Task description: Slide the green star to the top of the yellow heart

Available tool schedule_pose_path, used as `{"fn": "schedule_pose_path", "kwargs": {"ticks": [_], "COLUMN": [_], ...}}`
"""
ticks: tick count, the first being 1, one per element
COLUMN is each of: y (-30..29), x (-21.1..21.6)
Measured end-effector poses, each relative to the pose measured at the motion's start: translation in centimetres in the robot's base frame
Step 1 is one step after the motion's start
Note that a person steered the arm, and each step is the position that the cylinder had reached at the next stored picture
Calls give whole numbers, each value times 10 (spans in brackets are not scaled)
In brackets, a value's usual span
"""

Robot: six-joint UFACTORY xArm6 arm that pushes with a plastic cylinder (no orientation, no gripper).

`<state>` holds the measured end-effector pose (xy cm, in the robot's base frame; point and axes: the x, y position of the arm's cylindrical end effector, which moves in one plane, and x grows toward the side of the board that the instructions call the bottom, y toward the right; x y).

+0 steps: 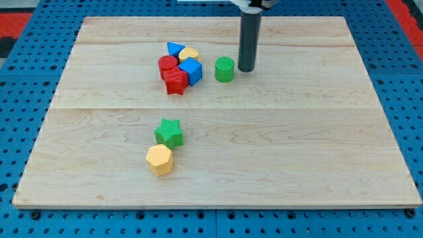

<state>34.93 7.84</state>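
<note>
The green star [169, 132] lies left of the board's middle, touching the top right of a yellow hexagon [159, 160]. The yellow heart [189, 53] sits in a cluster near the view's top, between a blue triangle [175, 49] and a blue cube [192, 70]. My tip [246, 69] rests on the board just right of a green cylinder [225, 69], far up and to the right of the green star.
The cluster also holds a red cylinder [168, 65] and a red star [176, 82], touching the blue cube. The wooden board [297, 145] lies on a blue pegboard table.
</note>
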Motion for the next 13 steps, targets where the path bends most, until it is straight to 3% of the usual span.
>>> {"fn": "schedule_pose_path", "kwargs": {"ticks": [3,4,5,6,7,8,10,13], "y": [-67,7,38,28,-37,-111,-201,-229], "x": [0,5,84,192,207,186,131,5]}}
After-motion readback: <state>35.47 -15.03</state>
